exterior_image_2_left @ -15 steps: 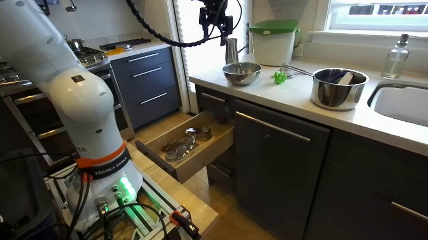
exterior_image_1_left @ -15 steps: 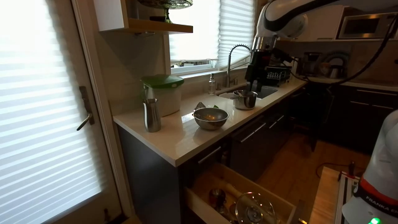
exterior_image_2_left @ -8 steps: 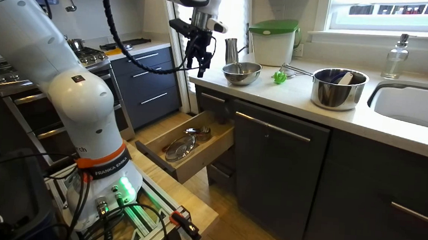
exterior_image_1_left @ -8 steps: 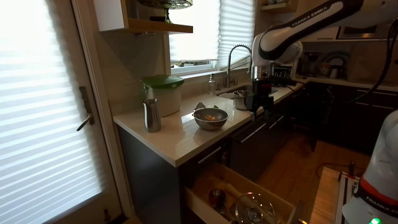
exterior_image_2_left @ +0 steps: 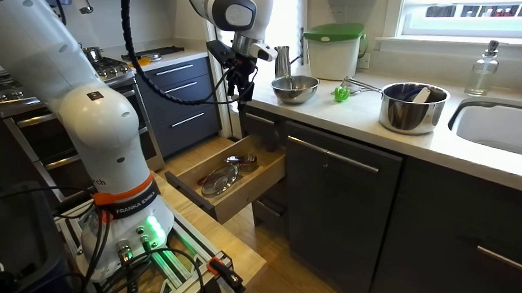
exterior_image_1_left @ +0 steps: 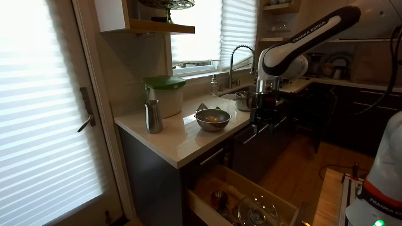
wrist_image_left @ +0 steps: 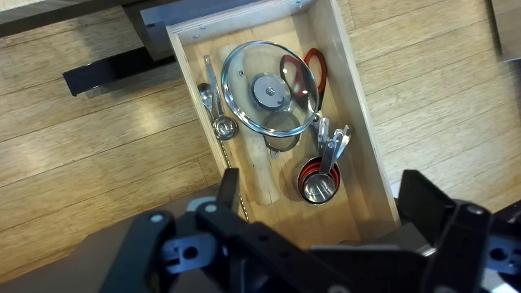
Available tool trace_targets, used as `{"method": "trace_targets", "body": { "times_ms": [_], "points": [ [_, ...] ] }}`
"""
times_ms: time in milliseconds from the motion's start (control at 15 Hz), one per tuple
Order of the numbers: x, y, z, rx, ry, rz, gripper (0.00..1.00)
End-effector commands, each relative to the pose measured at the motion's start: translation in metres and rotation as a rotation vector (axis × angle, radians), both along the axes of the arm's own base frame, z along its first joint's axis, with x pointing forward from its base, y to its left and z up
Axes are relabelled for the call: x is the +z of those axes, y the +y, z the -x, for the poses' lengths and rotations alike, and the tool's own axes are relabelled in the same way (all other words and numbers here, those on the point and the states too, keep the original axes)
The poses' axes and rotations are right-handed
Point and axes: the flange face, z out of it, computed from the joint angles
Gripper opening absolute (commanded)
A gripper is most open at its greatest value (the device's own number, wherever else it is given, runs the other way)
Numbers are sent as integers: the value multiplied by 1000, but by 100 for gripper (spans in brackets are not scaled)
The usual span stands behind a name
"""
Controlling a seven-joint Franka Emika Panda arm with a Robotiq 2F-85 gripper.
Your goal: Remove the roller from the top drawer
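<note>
The roller [wrist_image_left: 260,167] is a pale wooden rolling pin lying along one side of the open drawer [wrist_image_left: 368,134]. Its far half lies under a clear glass lid [wrist_image_left: 270,89]. The roller also shows faintly in an exterior view [exterior_image_1_left: 234,190]. The drawer, with pale wood walls and a dark front, is pulled out in both exterior views [exterior_image_1_left: 251,181] [exterior_image_2_left: 250,194]. My gripper [wrist_image_left: 321,177] is open and empty, high above the drawer. It hangs by the counter's front edge in both exterior views [exterior_image_1_left: 263,128] [exterior_image_2_left: 239,95].
Metal measuring cups [wrist_image_left: 319,185], red-handled scissors [wrist_image_left: 319,67], a strainer [wrist_image_left: 281,142] and measuring spoons [wrist_image_left: 225,127] lie in the drawer around the roller. A steel bowl [exterior_image_2_left: 295,90] and a pot [exterior_image_2_left: 412,112] stand on the counter [exterior_image_1_left: 176,144], near the gripper's height.
My gripper has come down from above the counter's height to beside its front edge, mostly in the first half second. The arm shifted with it. The drawer and its contents have not moved.
</note>
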Motion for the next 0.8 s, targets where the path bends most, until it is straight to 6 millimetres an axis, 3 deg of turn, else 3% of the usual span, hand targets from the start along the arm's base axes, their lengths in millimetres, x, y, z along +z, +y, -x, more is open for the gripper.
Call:
{"method": "trace_targets", "body": {
  "times_ms": [0, 200, 467, 600, 733],
  "points": [
    [1, 0, -1, 0, -1, 0, 100],
    [-12, 40, 8, -41, -61, 145, 100],
    [-48, 100, 9, -78, -99, 242, 100],
    [-70, 118, 9, -101, -82, 229, 100],
    [-98, 125, 8, -1, -34, 179, 100]
  ]
}}
